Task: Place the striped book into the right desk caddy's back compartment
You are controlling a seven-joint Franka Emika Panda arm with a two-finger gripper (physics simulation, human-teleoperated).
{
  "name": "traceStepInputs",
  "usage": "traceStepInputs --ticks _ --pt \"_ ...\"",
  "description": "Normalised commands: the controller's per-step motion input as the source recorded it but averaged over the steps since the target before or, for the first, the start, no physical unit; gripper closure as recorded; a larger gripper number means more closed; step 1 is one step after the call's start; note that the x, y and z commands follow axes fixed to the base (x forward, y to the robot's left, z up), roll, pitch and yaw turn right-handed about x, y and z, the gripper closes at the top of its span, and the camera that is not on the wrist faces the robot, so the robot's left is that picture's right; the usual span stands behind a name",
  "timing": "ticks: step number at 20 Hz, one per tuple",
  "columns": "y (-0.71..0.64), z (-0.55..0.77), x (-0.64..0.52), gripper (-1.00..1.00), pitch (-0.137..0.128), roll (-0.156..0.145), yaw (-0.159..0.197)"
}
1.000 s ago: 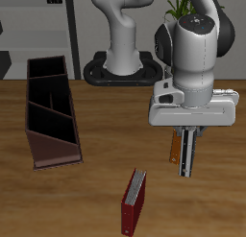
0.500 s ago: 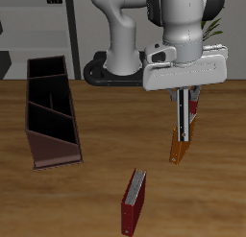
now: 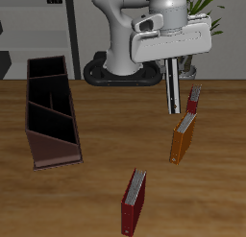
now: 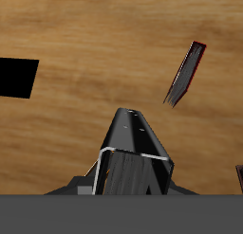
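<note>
Exterior view — gripper [image 3: 174,99] gripping striped book [image 3: 174,87] (aloft)

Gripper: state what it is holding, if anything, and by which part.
The gripper holds the striped book by its upper edge; the book hangs roughly upright below it, lifted in the air.

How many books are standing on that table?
3: a dark-red book nearest the front edge, an orange book farther back, and a second dark-red book behind it, partly hidden.
</note>
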Motion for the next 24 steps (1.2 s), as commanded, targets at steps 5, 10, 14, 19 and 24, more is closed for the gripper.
traceStepInputs --ticks 5,10,14,19,24 --pt "-0.31 0.14 -0.34 1.00 -0.033 -0.022 0.052" --pt "-0.34 0.11 -0.32 1.00 -0.015 -0.037 0.020" --pt "-0.22 0.06 -0.22 1.00 -0.002 -0.023 0.019" --pt "-0.34 0.07 -0.37 1.00 -0.021 -0.029 0.023" --pt "-0.31 -0.03 -0.21 1.00 0.008 -0.039 0.007"
